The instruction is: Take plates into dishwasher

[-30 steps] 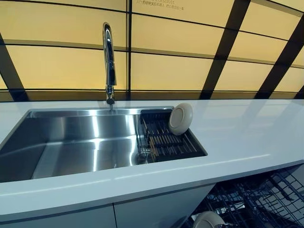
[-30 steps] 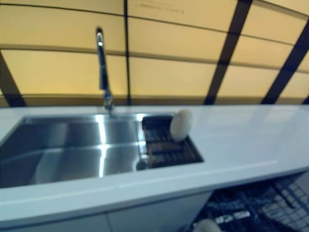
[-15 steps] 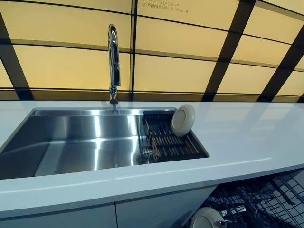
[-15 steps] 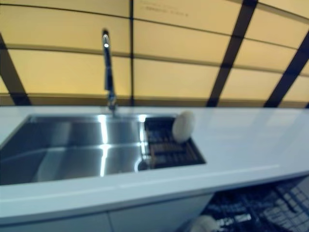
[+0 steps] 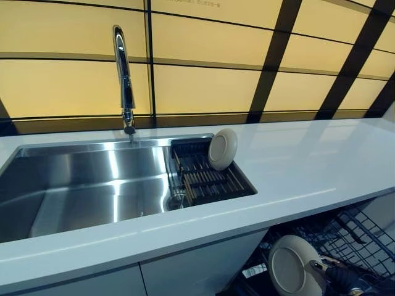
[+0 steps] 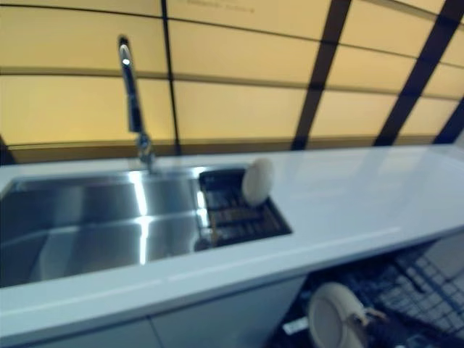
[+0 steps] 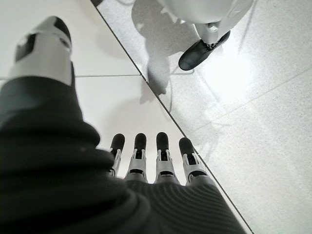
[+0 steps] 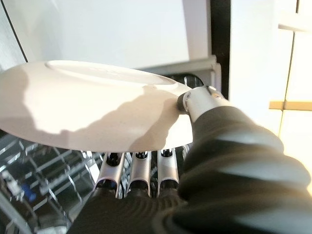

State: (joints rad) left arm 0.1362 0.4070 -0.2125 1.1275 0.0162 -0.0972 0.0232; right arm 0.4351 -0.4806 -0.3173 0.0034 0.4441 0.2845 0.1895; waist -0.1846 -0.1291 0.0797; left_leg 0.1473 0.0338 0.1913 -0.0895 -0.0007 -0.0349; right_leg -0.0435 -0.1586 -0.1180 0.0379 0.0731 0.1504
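I see my right hand gripping a cream plate, thumb on one face and fingers beneath, held over the dishwasher rack below the white surface. Another plate stands upright in the sink's drying rack. My left hand hangs over the floor, fingers straight and empty.
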